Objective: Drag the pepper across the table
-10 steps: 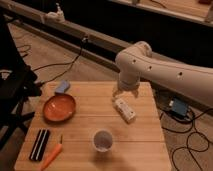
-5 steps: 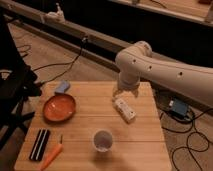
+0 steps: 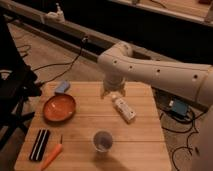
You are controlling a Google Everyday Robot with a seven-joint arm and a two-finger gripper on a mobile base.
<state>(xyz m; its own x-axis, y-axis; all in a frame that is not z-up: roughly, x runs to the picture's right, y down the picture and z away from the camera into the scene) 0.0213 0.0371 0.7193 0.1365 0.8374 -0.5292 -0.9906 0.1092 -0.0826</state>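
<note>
I'm looking down at the small rectangular tabletop of light wooden planks [image 3: 145, 145], and the white robot arm [image 3: 150, 70] is reaching in from the right across its far edge. The gripper [image 3: 113, 93] is hanging below the arm's rounded wrist, over the far middle of the table. I cannot tell how far open it is, but it does not have hold of anything.

The slim, tapered orange pepper [image 3: 52, 156] is lying at the near-left corner of the table, well apart from the gripper. It is sitting at an angle, with its thin dark stem pointing toward the far side. Just to its left a flat black rectangular block with pale stripes [image 3: 40, 144] is resting on the wood.

Beyond those two, the round orange bowl [image 3: 59, 107] is sitting on the left side of the table, with a small blue pad [image 3: 62, 87] just behind it near the far-left edge. A white oblong object [image 3: 123, 109] is lying diagonally just in front of the gripper. A pale translucent cup [image 3: 102, 141] is standing upright near the front middle.

On the floor to the right, a small blue box [image 3: 178, 107] is sitting among dark cables.
</note>
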